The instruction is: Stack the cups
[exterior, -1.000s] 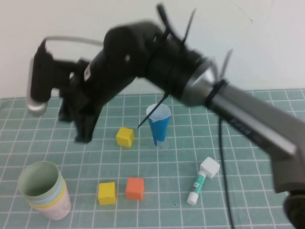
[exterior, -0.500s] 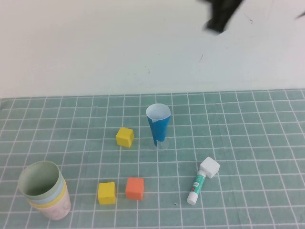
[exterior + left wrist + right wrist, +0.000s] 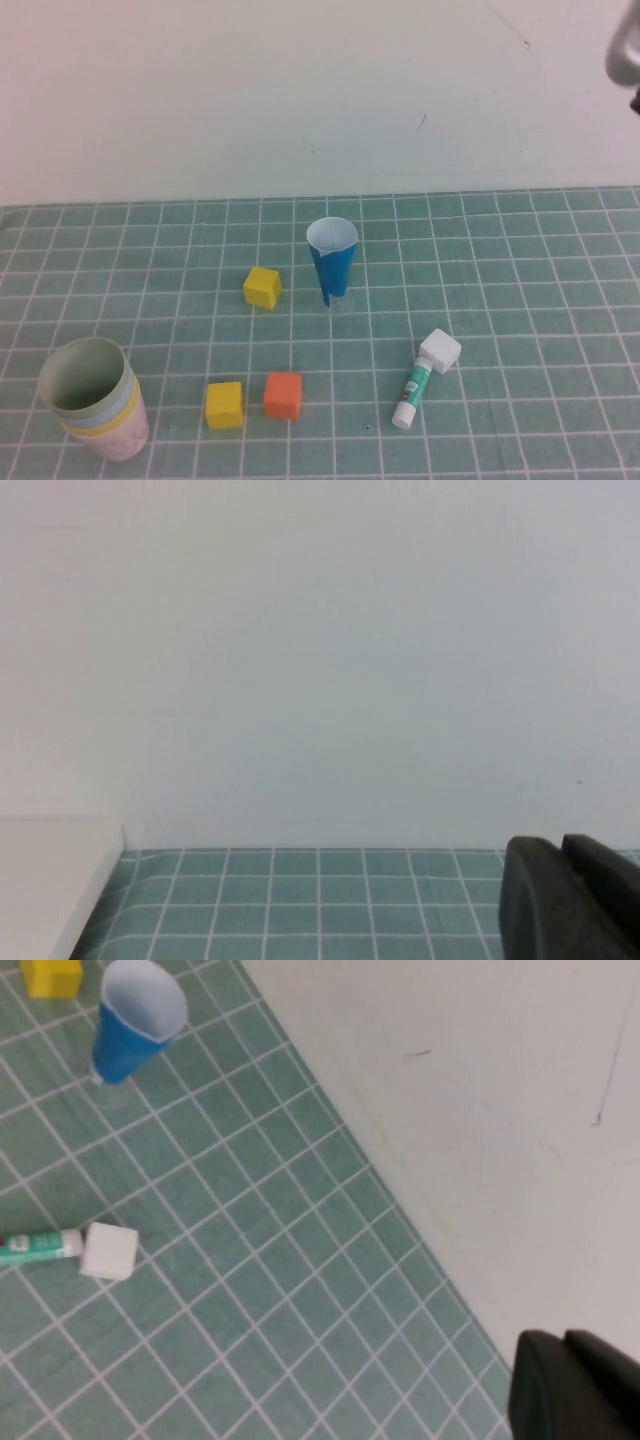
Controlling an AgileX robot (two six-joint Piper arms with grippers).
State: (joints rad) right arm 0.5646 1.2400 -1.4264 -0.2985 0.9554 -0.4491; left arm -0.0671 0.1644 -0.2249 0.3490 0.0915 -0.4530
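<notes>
Gone from above the four nested plastic cups (image 3: 93, 400), my right tool (image 3: 575, 1385) and left tool (image 3: 570, 895) sit shut, empty; I keep both parked away.

Bright, even light — soft shadows

- The cups (image 3: 93, 400) stood nested in one upright stack at the mat's near left corner.
- Pale green sat innermost, then light blue, yellow, pink outermost.
</notes>
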